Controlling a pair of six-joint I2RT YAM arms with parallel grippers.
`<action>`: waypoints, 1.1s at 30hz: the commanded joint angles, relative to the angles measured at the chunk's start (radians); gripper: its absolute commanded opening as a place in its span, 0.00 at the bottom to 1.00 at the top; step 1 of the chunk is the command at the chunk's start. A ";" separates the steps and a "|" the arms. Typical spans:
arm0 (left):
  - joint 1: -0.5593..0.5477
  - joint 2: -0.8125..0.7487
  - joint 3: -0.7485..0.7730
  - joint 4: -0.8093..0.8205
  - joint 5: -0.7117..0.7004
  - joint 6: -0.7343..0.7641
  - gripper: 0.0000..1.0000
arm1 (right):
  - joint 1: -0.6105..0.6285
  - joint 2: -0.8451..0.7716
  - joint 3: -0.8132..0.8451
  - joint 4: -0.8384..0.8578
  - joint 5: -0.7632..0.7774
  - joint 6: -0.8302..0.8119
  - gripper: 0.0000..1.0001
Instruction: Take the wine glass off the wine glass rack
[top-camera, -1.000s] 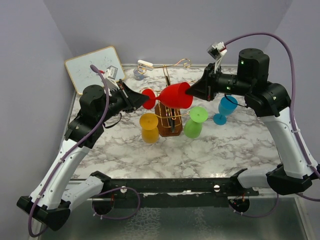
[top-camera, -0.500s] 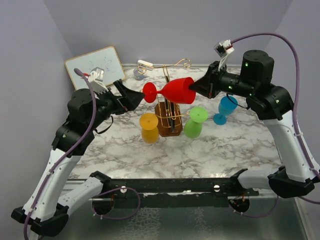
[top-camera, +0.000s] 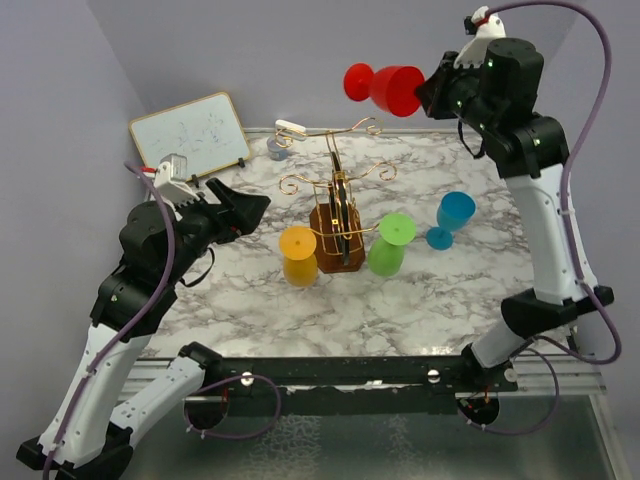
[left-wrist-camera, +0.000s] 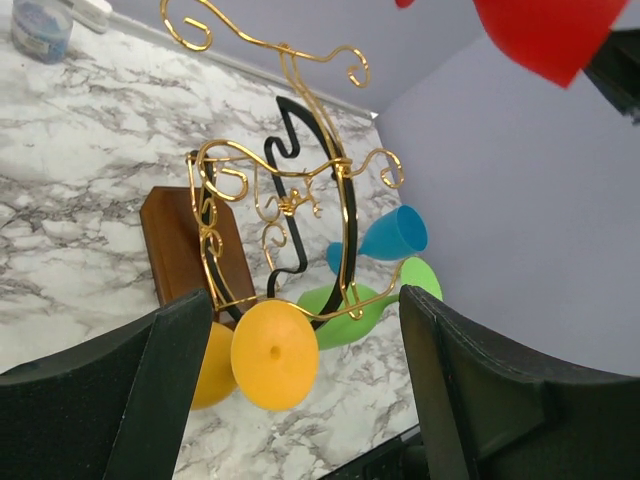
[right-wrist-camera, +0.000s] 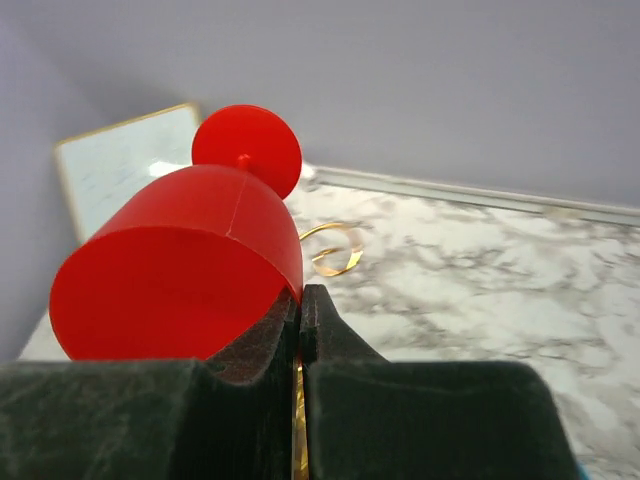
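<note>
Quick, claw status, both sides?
Left claw: open, holding nothing.
Right claw: closed on the rim of the red wine glass.

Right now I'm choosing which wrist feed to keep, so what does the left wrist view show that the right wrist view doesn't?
Left wrist only: the yellow glass, green glass, blue glass and wooden base. Right wrist only: the whiteboard. Both: the red wine glass, gold rack wire, marble table.
</note>
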 joint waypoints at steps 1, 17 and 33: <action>-0.001 0.006 -0.025 -0.012 0.014 0.003 0.76 | -0.232 0.190 0.137 -0.083 0.069 0.040 0.01; -0.001 0.106 -0.007 -0.081 0.085 0.051 0.76 | -0.662 0.115 -0.384 -0.254 0.231 0.234 0.01; -0.001 0.109 0.033 -0.121 0.115 0.062 0.76 | -0.665 -0.037 -0.714 -0.236 0.294 0.298 0.01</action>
